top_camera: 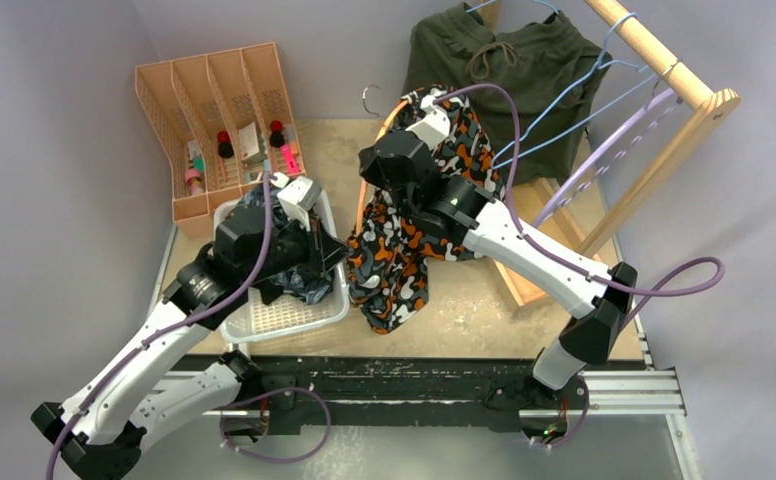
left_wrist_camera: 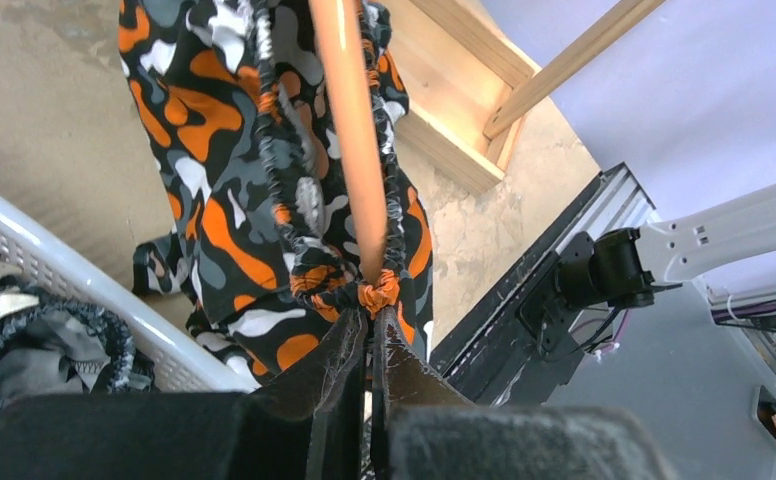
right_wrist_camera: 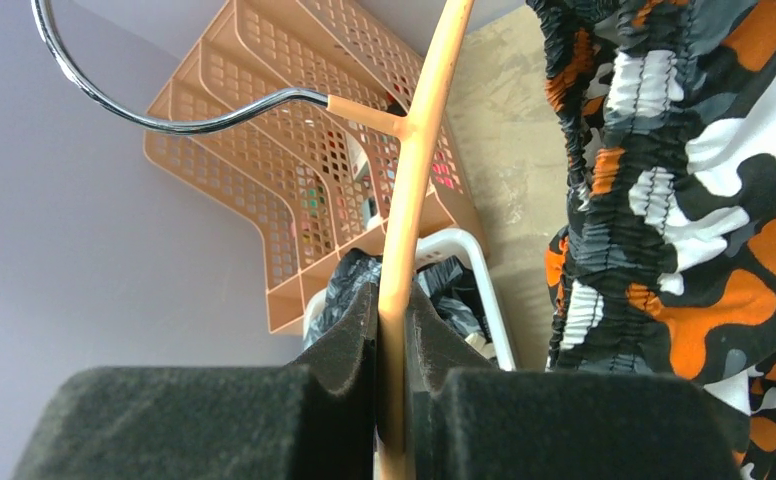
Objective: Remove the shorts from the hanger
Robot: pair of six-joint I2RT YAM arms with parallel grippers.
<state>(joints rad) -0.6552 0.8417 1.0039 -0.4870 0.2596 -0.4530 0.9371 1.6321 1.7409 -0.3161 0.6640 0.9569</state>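
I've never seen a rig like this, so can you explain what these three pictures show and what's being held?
Two robot arms are bolted to a table, each ending in a two-finger gripper. One picture looks down from above; the other two come from wrist cameras. The right gripper is shut on an orange hanger; the left gripper pinches the waistband of the orange camouflage shorts on it. On the table stand a white basket of dark clothes and a peach organizer. Olive green shorts hang on a wooden rack.

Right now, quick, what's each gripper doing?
Left gripper: closed, pinching the orange camouflage shorts by the waistband.
Right gripper: closed on the orange hanger.
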